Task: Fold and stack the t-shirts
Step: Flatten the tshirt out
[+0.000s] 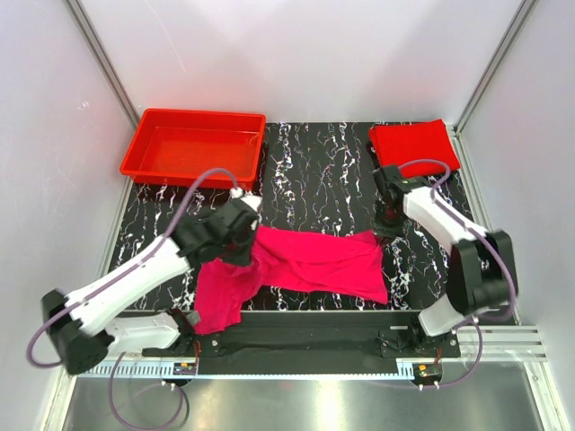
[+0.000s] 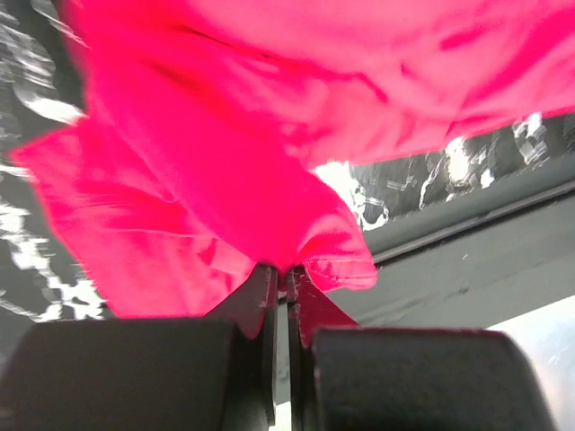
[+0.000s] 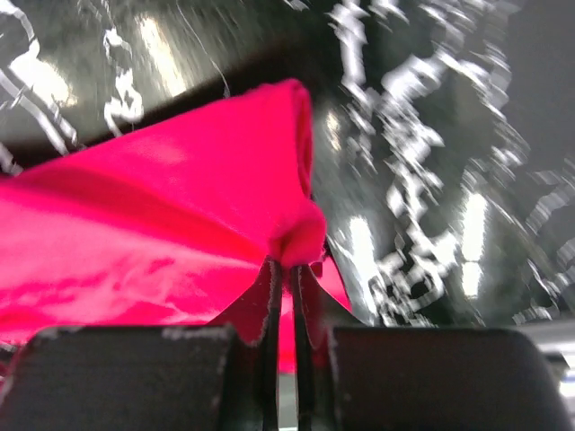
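The magenta-pink t-shirt [image 1: 310, 263] lies rumpled across the near middle of the black marbled surface [image 1: 323, 175], stretched sideways between the two arms. Its left part bunches down toward the near edge.

The left pincer [image 2: 286, 277] is pressed together on a fold of this shirt. In the left wrist view its two dark fingers meet with only a thin slit between them, and a hemmed edge of pink cloth is caught at their tips. The cloth rises from the tips and fills most of that view.

The right pincer [image 3: 286, 265] is likewise pinching the magenta-pink t-shirt at its right end. A small gathered knot of cloth sits right at the fingertips. That view is blurred, so how deep the cloth reaches between the fingers is hard to say.

From above, both arms reach inward, one to each far corner of the shirt, the left from the near left and the right from the right side.

The red t-shirt [image 1: 413, 145] lies folded flat in the far right corner of the surface, well apart from the pink one. A red tray [image 1: 144, 160] stands at the far left corner.
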You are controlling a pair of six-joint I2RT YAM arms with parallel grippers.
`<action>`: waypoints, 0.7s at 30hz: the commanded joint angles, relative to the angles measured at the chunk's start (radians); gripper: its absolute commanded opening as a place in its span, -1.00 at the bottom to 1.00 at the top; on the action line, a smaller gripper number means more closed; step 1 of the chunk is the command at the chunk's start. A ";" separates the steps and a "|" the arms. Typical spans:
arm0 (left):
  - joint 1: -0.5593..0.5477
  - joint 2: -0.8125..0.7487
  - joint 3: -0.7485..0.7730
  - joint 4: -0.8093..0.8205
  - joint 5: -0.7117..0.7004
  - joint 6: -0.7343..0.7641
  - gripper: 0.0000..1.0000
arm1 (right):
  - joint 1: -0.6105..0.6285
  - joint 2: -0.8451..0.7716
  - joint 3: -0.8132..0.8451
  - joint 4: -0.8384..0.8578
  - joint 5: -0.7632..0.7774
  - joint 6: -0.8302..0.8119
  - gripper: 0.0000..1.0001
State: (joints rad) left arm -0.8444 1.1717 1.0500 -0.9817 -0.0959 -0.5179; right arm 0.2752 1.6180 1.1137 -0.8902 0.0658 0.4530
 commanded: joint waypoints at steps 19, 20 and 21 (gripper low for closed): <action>0.315 0.218 0.630 0.213 -0.363 0.338 -1.00 | -0.231 -0.017 0.424 -0.161 -0.018 0.016 -1.00; 0.323 0.236 0.637 0.265 -0.373 0.358 -1.00 | -0.237 0.017 0.451 -0.142 -0.023 0.013 -1.00; 0.352 0.259 0.657 0.270 -0.399 0.374 -1.00 | -0.243 0.052 0.484 -0.121 -0.017 0.003 -1.00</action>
State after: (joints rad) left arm -0.5335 1.3643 1.6585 -0.8715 -0.4419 -0.2504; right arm 0.0486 1.5894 1.5101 -1.0813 0.0761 0.4808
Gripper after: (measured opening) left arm 0.030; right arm 0.072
